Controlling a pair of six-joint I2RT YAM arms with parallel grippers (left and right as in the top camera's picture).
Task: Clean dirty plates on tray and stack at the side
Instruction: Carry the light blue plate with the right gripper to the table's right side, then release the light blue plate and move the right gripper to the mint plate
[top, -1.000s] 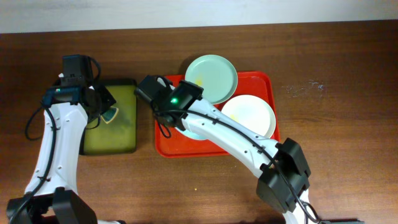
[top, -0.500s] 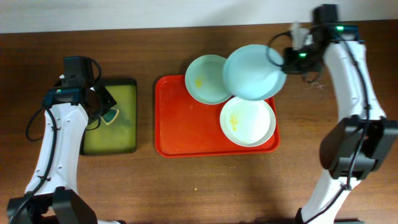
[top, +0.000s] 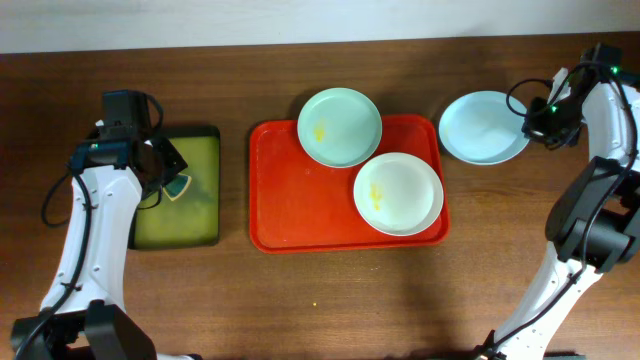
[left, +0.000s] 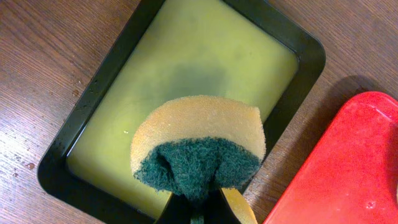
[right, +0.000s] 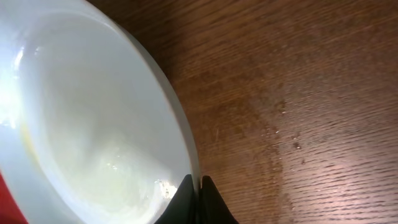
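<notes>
While the right gripper (top: 535, 124) is clenched on the right-hand rim of the pale blue plate (top: 484, 127), that plate lies flat on the wooden table (top: 560, 260) just beside the red tray (top: 300, 200), off its right edge and not touching it. I judge 1 of 3 plates to be at the side, with only the release left. In the right wrist view the fingertips (right: 186, 186) pinch the rim, and the plate's bowl spreads away from them toward the tray; it looks wet, and I see a faint yellow smear near its far rim. The other 2 are on the tray: a mint plate (top: 340, 127) overhanging the far rim and a white plate (top: 398, 193) in the near right corner, each with a yellow smear and touching each other. Being round, they have no long axis; the tray's runs left to right. Both lie to the left of the right gripper, the white 1 nearer. The left gripper (left: 198, 210) grips a sponge (left: 198, 146), yellow face down, above the black tray (left: 311, 56) of yellow-green liquid, with the red tray's bare left half between it and the plates.
</notes>
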